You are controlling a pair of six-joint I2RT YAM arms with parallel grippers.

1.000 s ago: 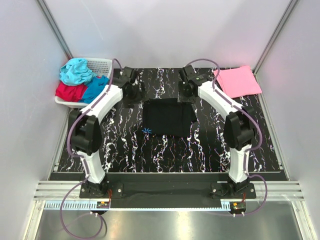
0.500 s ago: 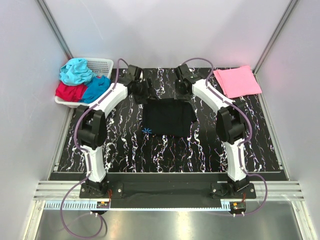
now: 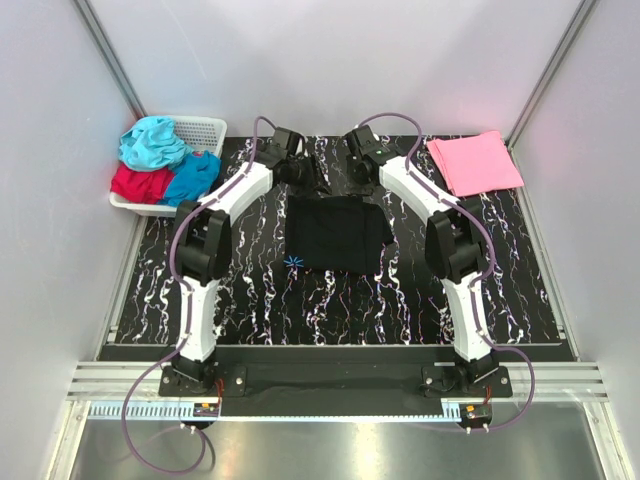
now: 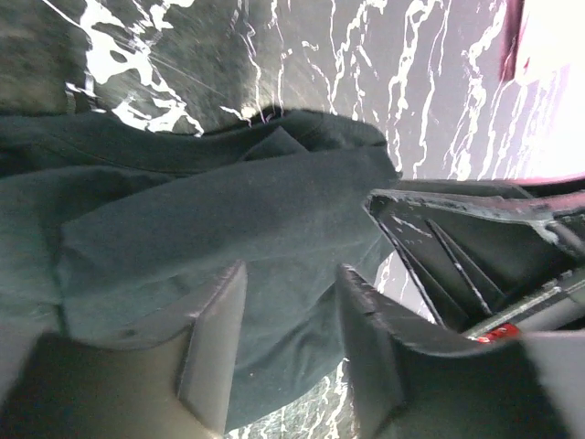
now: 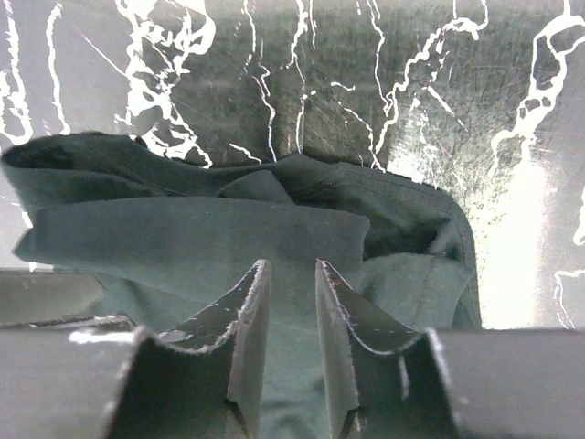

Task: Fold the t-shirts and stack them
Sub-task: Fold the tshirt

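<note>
The black t-shirt (image 3: 338,235) lies folded in the middle of the marbled table, its light-blue starburst mark (image 3: 293,262) at the near left corner. Both grippers hang over its far edge. My left gripper (image 3: 308,180) (image 4: 292,274) is open, with black cloth (image 4: 228,210) showing below the gap. My right gripper (image 3: 352,178) (image 5: 292,267) is open by a narrow gap over the same cloth (image 5: 201,238). The pink t-shirt (image 3: 475,162) lies folded flat at the far right. Teal (image 3: 152,142), red (image 3: 138,183) and blue (image 3: 192,176) t-shirts are heaped in the basket.
The white lattice basket (image 3: 205,128) stands at the far left corner, partly off the table mat. Grey walls close in the back and both sides. The other arm's gripper (image 4: 475,247) shows close on the right of the left wrist view.
Both arms have reached farther back and inward, so the two grippers now sit close together over the black t-shirt's far edge. Both pairs of jaws have narrowed.
</note>
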